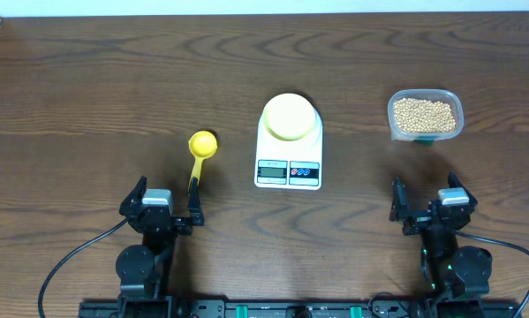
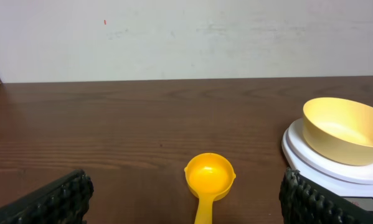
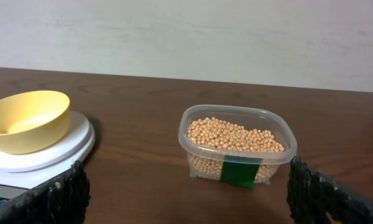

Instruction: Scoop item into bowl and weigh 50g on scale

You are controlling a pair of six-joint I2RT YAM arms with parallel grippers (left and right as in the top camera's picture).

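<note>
Tan beans point(image 1: 424, 114) point(image 3: 235, 136) fill a clear plastic tub point(image 1: 426, 115) point(image 3: 237, 146) at the back right. The pale-yellow bowl point(image 1: 290, 116) point(image 2: 345, 129) point(image 3: 28, 119) stands empty on the white scale point(image 1: 289, 146) point(image 2: 317, 163) point(image 3: 46, 157) at the table's centre. A yellow long-handled scoop point(image 1: 200, 151) point(image 2: 208, 180) lies left of the scale, bowl end away from me. My left gripper point(image 1: 167, 205) point(image 2: 186, 205) is open at the near edge, the scoop's handle ahead of and below its right finger, untouched. At the near right my right gripper point(image 1: 429, 201) point(image 3: 187, 199) stands open and empty, short of the tub.
The dark wooden table point(image 1: 87, 97) ends at a pale wall point(image 2: 186, 37) behind. A green label point(image 3: 240, 173) marks the tub's near side. Black cables point(image 1: 65, 261) trail from both grippers towards the front edge.
</note>
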